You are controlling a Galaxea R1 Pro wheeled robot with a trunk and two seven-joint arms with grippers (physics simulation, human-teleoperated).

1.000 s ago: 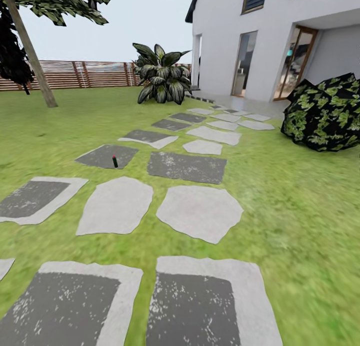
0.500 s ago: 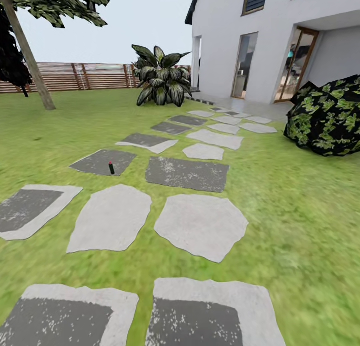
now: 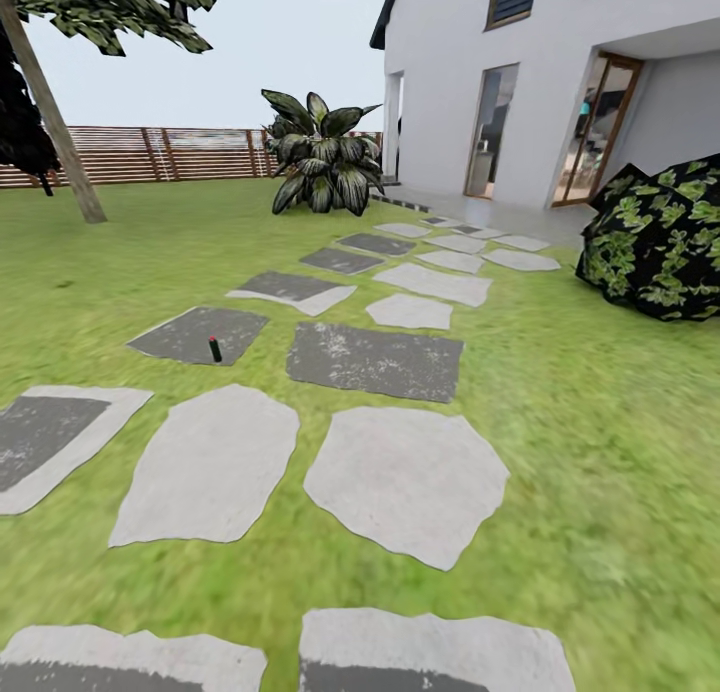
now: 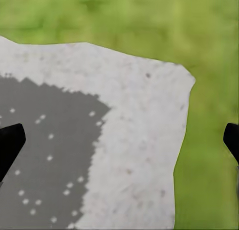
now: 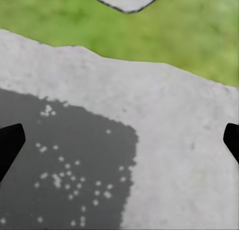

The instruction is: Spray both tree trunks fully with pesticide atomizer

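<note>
Green lawn (image 3: 600, 422) with stepping stones (image 3: 405, 477) running toward a white house (image 3: 520, 82), slat fence (image 3: 180, 152) behind. Pesticide atomizer (image 3: 214, 349) standing upright on a dark slab (image 3: 195, 334), left of centre in head view, tiny red-topped bottle. Probably light, rigid plastic, a bit slick; best pinched round the body, below the nozzle. Tree trunk (image 3: 55, 132) leaning at upper left. Wrist views just looking down at paving, left gripper (image 4: 119, 140) and right gripper (image 5: 119, 140) jaws spread wide, pinching nothing.

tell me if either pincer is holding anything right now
Nothing is held. Both pincers are open over paving slabs, and the atomizer stands untouched on a dark slab ahead.
</note>
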